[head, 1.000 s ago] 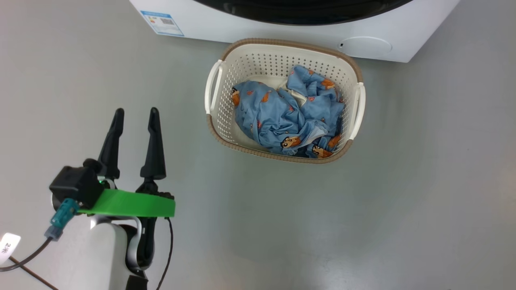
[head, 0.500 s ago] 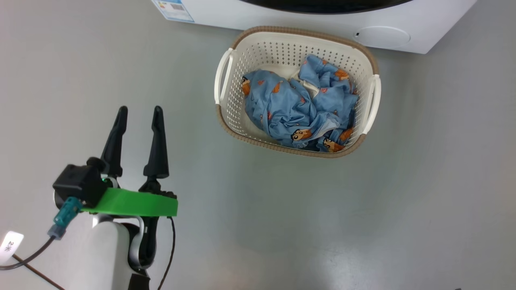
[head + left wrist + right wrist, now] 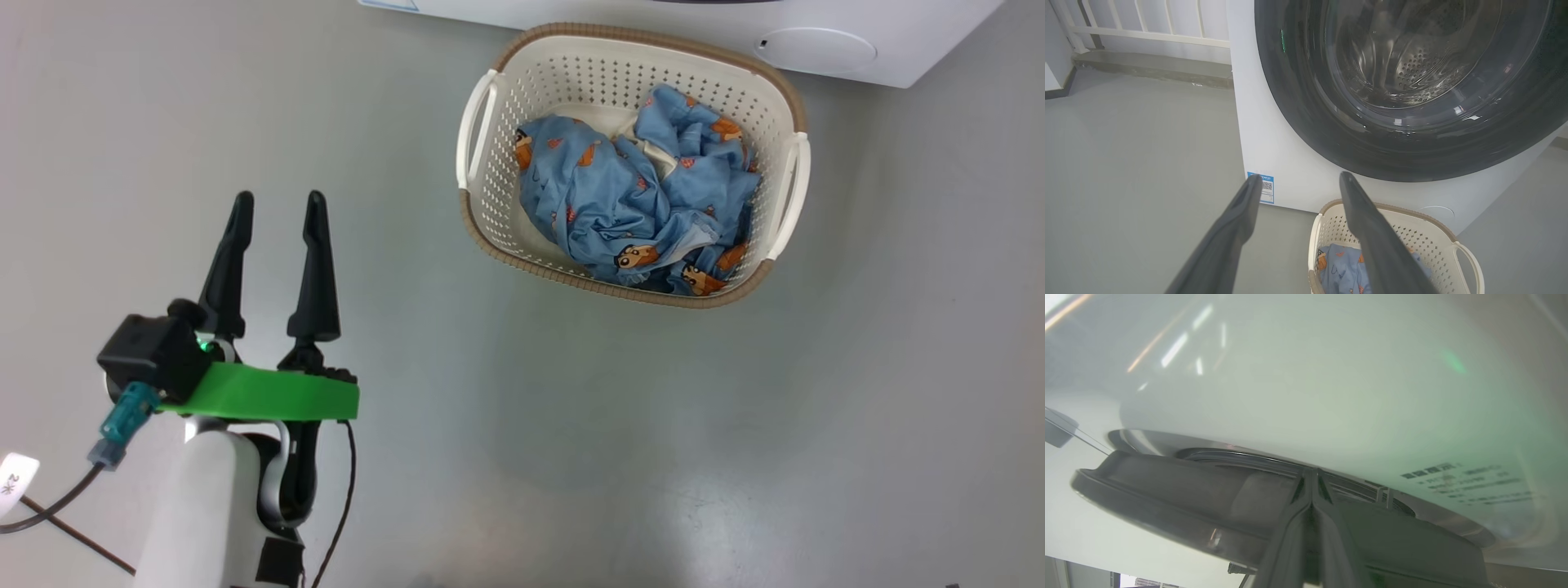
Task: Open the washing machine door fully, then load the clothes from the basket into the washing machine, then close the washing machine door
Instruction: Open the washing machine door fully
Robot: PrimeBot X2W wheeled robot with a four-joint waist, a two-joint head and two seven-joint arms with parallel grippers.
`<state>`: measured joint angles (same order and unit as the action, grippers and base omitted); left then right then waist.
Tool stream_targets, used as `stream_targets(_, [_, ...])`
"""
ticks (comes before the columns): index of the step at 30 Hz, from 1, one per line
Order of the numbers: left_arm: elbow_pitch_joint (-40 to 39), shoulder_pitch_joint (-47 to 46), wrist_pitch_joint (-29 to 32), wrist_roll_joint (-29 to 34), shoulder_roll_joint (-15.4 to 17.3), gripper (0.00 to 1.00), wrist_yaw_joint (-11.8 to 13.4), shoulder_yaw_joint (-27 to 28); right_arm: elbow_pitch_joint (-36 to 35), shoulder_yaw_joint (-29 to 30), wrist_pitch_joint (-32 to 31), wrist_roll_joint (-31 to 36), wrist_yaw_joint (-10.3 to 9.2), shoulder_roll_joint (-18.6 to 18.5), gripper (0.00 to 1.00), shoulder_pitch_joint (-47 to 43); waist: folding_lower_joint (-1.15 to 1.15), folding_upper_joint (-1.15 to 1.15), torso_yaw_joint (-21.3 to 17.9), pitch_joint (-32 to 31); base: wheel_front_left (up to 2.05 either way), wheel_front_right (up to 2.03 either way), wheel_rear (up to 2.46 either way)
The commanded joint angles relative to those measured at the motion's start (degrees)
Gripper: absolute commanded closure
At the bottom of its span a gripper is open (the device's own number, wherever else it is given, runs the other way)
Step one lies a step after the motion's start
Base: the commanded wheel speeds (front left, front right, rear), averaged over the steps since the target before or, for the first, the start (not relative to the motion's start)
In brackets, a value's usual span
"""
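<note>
**LEFT GRIPPER SPREAD OVER FLOOR; RIGHT GRIPPER CLOSED AT DOOR RIM**

I am reading the head view first. The left gripper (image 3: 278,200) is hovering over the grey floor (image 3: 571,449) with its two fingers spread wide and nothing between them. It is sitting well to the left of the basket (image 3: 490,237). The basket is standing on the floor just in front of the washing machine (image 3: 816,53). The clothes (image 3: 629,196), blue with bear prints, are lying bunched inside it.

I am checking the left wrist view next. The washing machine door (image 3: 1412,159) is facing the camera and covering the opening, and the steel drum (image 3: 1412,69) is showing through its glass. A blue label (image 3: 1266,188) is sitting at the lower corner of the white front, beside one fingertip.

I am checking the right wrist view last. The right gripper (image 3: 1312,475) is showing both fingers pressed together, gripping nothing. Its tips are lying at the seam where the dark door rim is meeting the white front. I cannot tell whether the tips are touching the rim.
</note>
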<state>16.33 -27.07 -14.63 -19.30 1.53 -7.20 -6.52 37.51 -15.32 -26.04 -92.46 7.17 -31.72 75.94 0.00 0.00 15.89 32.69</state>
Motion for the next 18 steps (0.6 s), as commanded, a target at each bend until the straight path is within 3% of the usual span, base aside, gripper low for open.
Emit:
stream_targets(1, [-1.0, 0.1, -0.4, -1.0, 1.4, 0.00, -0.1, 1.7, -0.9, -0.8, -1.2, 0.7, 0.32, 0.5, 1.00, 0.2, 0.00, 0.00, 0.3, -0.2, 0.00, 0.00, 0.00])
stream_targets(18, [0.5, 2.0, -0.4, -1.1, 1.4, 0.00, 0.3, 2.0, -2.6, -1.8, -5.5, -1.3, 0.32, 2.9, 1.00, -8.6, 0.00, 0.00, -0.4, -6.1, 0.00, 0.00, 0.00])
